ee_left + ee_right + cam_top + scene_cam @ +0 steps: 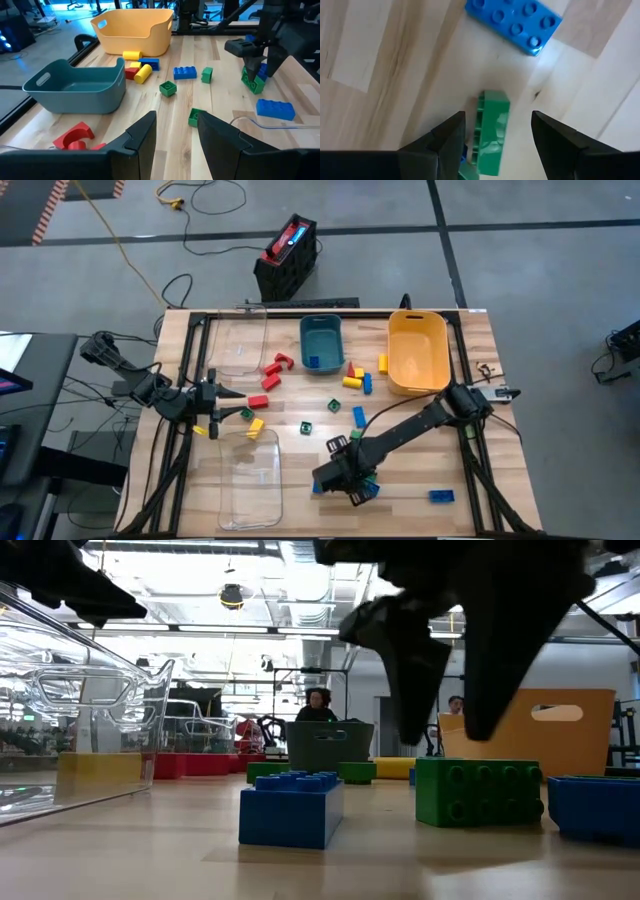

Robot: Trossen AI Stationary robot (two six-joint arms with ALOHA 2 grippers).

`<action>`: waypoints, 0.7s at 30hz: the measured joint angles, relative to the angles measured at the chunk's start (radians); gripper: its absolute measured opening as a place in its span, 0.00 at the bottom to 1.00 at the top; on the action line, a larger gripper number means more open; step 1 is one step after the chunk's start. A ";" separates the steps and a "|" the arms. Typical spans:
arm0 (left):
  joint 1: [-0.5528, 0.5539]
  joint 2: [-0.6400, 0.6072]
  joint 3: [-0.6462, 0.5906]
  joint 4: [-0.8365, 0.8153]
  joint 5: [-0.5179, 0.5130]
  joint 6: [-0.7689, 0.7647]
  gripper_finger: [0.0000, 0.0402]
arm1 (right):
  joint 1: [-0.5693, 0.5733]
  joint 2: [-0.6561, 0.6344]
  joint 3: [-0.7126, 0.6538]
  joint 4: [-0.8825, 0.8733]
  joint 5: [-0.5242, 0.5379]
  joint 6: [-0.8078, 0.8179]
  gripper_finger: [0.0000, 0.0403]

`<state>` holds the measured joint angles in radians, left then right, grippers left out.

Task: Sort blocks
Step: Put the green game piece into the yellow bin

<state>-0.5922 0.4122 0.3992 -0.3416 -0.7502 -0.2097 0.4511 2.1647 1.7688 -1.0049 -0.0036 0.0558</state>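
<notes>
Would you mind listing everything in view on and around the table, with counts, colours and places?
blocks: roughly twenty, red, yellow, green and blue, scattered mid-table.
green block: one, between the right gripper's fingers, on the wood.
teal bin: one, far edge, centre.
yellow bin: one, far edge, right of the teal bin.
clear trays: two, left side, one far and one near.
black crate: one, on the floor beyond the table.
left gripper: open, hanging between the trays.
right gripper: open, straddling the green block at the near edge.
</notes>
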 joint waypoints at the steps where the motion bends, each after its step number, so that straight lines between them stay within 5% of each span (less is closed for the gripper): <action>1: 0.000 0.000 0.000 0.000 0.000 0.004 0.35 | 0.000 0.000 -0.011 0.011 0.000 0.004 0.59; 11: 0.000 0.000 0.000 -0.001 0.000 0.048 0.35 | -0.009 0.002 -0.093 0.072 0.053 0.016 0.57; 21: 0.000 0.000 0.000 0.022 -0.074 0.085 0.35 | -0.065 0.000 -0.121 0.041 0.028 0.039 0.23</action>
<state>-0.5919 0.4123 0.3992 -0.3194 -0.8241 -0.1251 0.3857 2.1650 1.6482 -0.9638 0.0242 0.0946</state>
